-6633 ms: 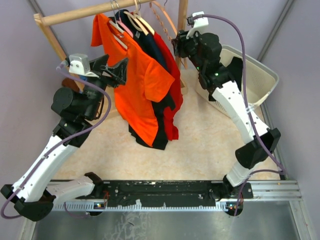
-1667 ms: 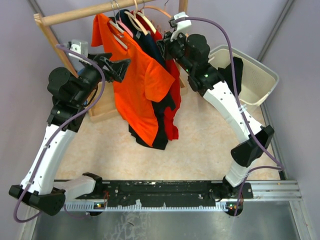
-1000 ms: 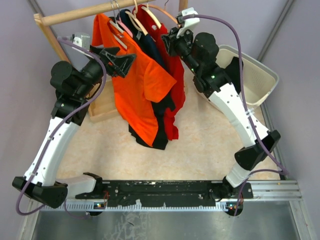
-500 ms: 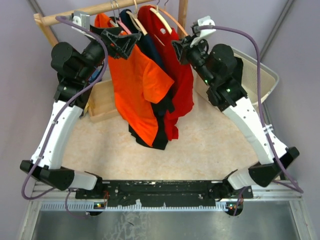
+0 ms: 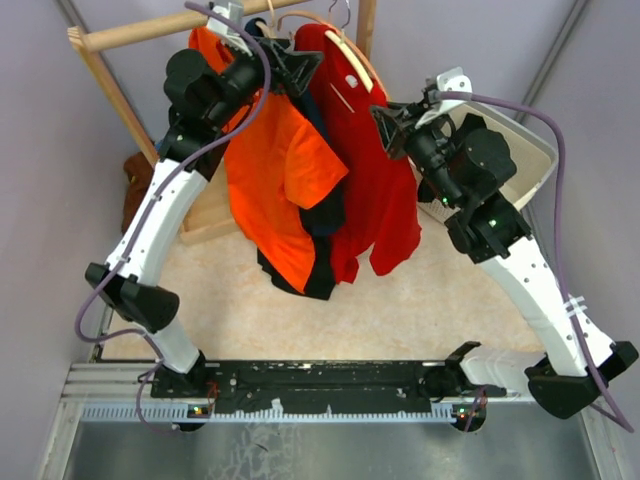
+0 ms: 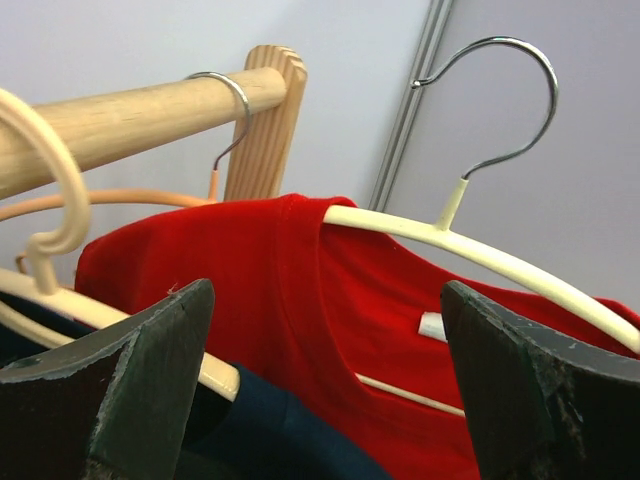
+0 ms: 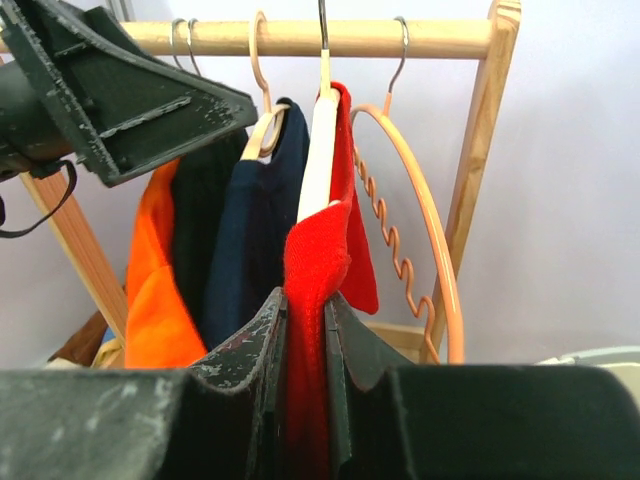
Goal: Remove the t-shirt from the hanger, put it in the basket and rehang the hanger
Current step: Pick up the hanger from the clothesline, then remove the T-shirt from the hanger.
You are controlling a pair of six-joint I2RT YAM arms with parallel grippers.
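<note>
The red t-shirt (image 5: 372,190) hangs on a cream hanger (image 5: 347,55) with a metal hook (image 6: 500,90). In the left wrist view that hook shows in the air, clear of the wooden rod (image 6: 130,115). My right gripper (image 5: 384,122) is shut on the shirt's shoulder fabric (image 7: 308,260), just below the hanger's arm (image 7: 320,150), and holds the shirt out to the right of the other clothes. My left gripper (image 5: 300,66) is raised by the rod, open wide. Between its fingers in the left wrist view lies the red collar (image 6: 330,300), untouched.
An orange t-shirt (image 5: 275,180) and a navy one (image 7: 255,230) hang on other hangers to the left. An empty orange hanger (image 7: 432,230) hangs by the rack's right post (image 7: 480,150). A white basket (image 5: 525,150) stands at the right and a wooden crate (image 5: 205,212) under the rack.
The right gripper has pulled the red t-shirt and its hanger out to the right, away from the other clothes. The left arm has risen and swung right, up to the red collar.
</note>
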